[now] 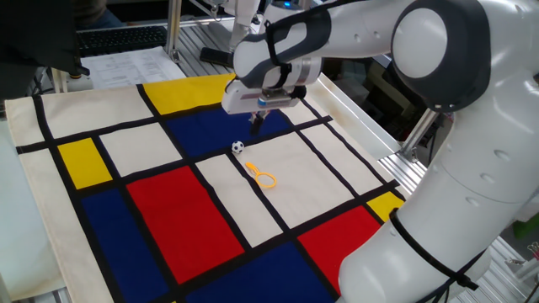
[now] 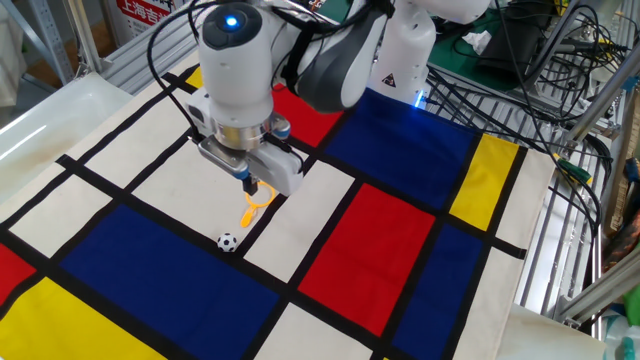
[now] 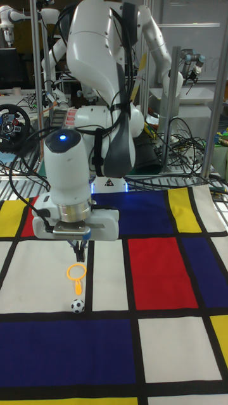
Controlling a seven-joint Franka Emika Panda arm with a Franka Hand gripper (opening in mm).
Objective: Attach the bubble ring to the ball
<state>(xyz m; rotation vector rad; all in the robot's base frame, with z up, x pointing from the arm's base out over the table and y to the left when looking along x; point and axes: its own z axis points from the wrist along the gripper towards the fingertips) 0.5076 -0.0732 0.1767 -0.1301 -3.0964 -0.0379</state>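
The gripper (image 3: pixel 79 253) hangs low over the patterned cloth (image 3: pixel 158 329), its two dark fingers pressed together into a narrow point and gripping nothing; in the tall fixed view the tip sits just above the loop of the bubble ring (image 3: pixel 76 274), a little left of frame centre. That yellow-orange ring lies flat on a white panel, loop toward the gripper and short handle pointing down the frame at the ball (image 3: pixel 76 305), which rests just below the handle's end, close to it; whether the two touch cannot be told. In one fixed view the ball (image 1: pixel 237 147) sits near the middle of the frame beside a black stripe, with the bubble ring (image 1: pixel 261 175) just to its lower right and the gripper (image 1: pixel 258 117) above and slightly right of the ball, over the blue panel's edge. In the other fixed view the gripper (image 2: pixel 251 191) covers part of the bubble ring (image 2: pixel 254 209), and the ball (image 2: pixel 228 241) lies lower left of it, at the edge of the large blue panel
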